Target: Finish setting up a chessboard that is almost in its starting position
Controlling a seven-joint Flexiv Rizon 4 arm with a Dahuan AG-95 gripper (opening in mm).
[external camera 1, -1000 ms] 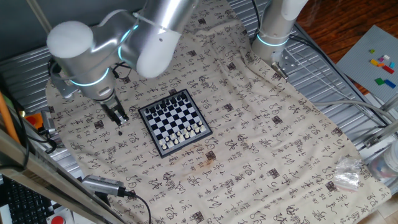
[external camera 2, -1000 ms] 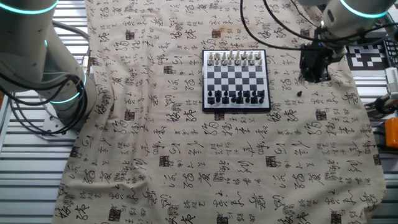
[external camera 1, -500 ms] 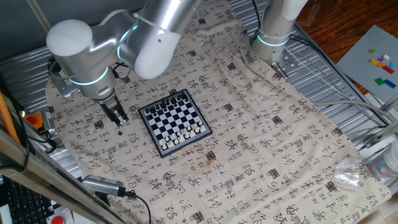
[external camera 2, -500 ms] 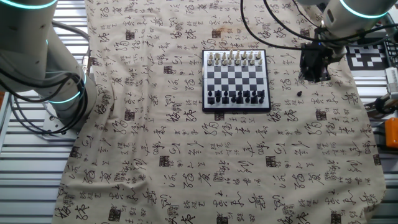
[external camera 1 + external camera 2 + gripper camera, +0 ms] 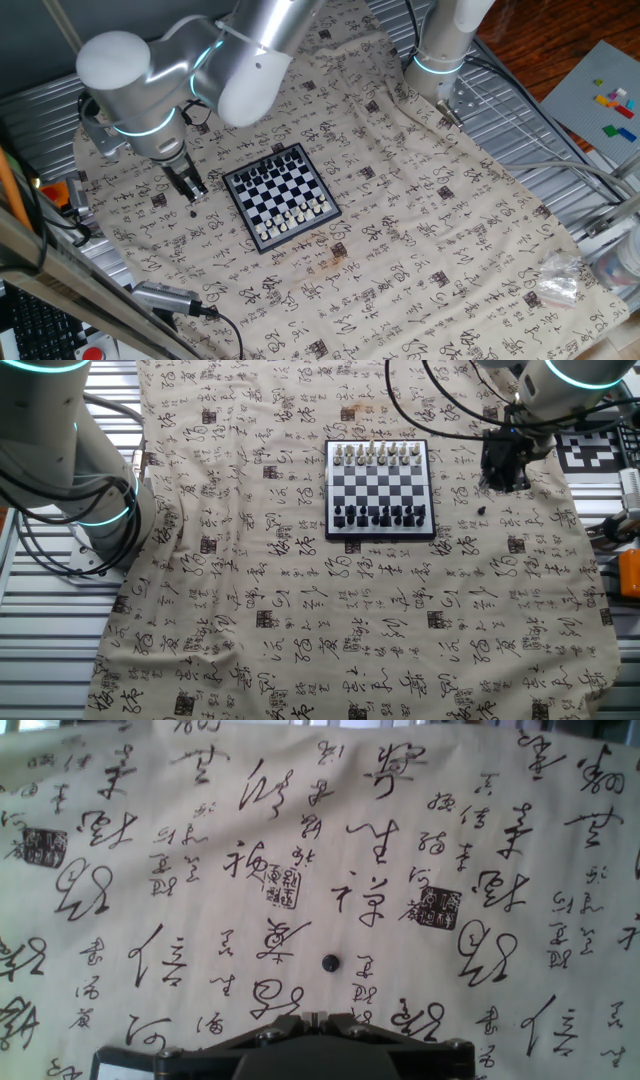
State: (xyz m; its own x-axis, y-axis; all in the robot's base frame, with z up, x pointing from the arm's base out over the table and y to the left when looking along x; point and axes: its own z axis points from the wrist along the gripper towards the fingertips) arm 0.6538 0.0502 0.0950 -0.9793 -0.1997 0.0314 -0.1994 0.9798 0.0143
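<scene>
Hand (image 5: 193, 195) off chessboard (image 5: 279, 196) edge, above stray dark piece (image 5: 330, 961) on cloth; fingers pressed together.

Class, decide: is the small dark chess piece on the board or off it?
Off: the dark piece lies on the cloth beside the chessboard, below the pincer.

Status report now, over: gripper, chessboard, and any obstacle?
Gripper low over the cloth beside the chessboard, holding nothing; shut. One dark piece lies off the board, just ahead of the fingers. Nothing in between.
</scene>
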